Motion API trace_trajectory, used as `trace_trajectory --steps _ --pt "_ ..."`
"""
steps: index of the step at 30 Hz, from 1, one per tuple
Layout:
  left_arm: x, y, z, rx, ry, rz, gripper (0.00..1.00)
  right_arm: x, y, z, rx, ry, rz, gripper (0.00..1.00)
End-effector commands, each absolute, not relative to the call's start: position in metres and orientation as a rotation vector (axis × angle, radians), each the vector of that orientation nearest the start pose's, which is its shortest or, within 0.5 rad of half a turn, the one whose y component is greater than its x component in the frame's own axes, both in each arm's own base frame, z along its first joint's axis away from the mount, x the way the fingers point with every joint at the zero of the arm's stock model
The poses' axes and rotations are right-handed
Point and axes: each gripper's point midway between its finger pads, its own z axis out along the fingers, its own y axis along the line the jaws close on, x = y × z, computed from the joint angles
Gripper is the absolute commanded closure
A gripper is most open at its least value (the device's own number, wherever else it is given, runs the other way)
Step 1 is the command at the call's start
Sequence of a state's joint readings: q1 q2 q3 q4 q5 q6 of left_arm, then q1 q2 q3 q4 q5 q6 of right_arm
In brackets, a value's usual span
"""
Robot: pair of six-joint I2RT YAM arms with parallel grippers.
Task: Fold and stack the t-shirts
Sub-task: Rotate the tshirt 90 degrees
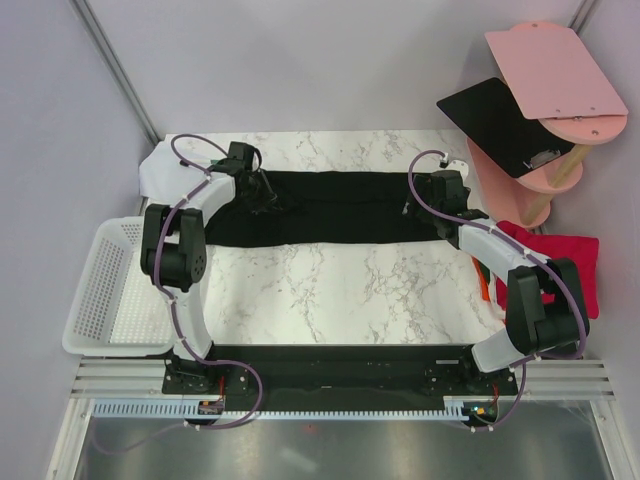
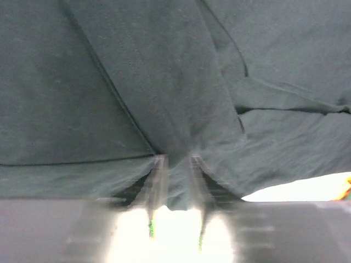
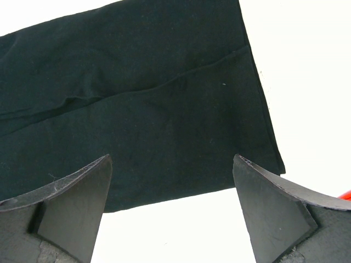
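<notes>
while the black short-sleeved cloth t-shirt (image 1: 330, 210) lies as a long band across the far part of the white marble table (image 1: 330, 290) in the top view, the left gripper (image 1: 262, 195) meets its left end and the right gripper (image 1: 415, 200) its right. the blurred left wrist view shows the fingers (image 2: 159, 175) pinching a ridge of shirt. the right wrist view shows jaws spread wide, holding nothing, above the shirt's end.
</notes>
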State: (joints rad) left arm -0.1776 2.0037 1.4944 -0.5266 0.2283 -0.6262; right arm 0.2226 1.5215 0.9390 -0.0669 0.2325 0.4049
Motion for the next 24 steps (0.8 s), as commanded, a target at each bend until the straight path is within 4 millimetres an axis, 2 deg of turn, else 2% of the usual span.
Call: trace_trajectory --steps 1,2,6,12,16,18,19,20,21,22,23,24 --pt "0.457 -0.156 0.058 -0.491 2.619 -0.604 0.88 0.416 0.071 0.118 0.331 2.153 0.115 0.02" --pt "0.458 -0.157 0.060 -0.482 2.616 -0.606 0.98 0.416 0.071 0.118 0.328 2.153 0.114 0.02" --pt "0.462 -0.154 0.074 -0.464 2.579 -0.594 0.98 0.414 0.070 0.120 0.325 2.148 0.108 0.02" --pt "0.478 -0.155 0.111 -0.434 2.486 -0.608 0.98 0.412 0.069 0.115 0.327 2.157 0.110 0.02" --pt "0.501 -0.161 0.141 -0.426 2.397 -0.650 0.98 0.407 0.069 0.107 0.324 2.175 0.106 0.02" --pt "0.510 -0.167 0.142 -0.426 2.391 -0.685 0.98 0.406 0.068 0.105 0.323 2.175 0.099 0.02" --pt "0.520 -0.172 0.155 -0.411 2.358 -0.714 0.98 0.405 0.067 0.103 0.318 2.178 0.094 0.02" --pt "0.525 -0.176 0.156 -0.411 2.354 -0.733 0.98 0.406 0.067 0.102 0.315 2.177 0.090 0.02" --pt "0.531 -0.180 0.148 -0.409 2.367 -0.757 0.98 0.406 0.066 0.101 0.315 2.179 0.083 0.02" --pt "0.541 -0.184 0.158 -0.402 2.341 -0.781 0.98 0.408 0.067 0.103 0.311 2.175 0.082 0.02" --pt "0.546 -0.187 0.158 -0.408 2.337 -0.796 0.98 0.409 0.066 0.101 0.307 2.179 0.075 0.02" --pt "0.552 -0.190 0.143 -0.419 2.359 -0.804 0.98 0.410 0.066 0.101 0.303 2.180 0.073 0.02"
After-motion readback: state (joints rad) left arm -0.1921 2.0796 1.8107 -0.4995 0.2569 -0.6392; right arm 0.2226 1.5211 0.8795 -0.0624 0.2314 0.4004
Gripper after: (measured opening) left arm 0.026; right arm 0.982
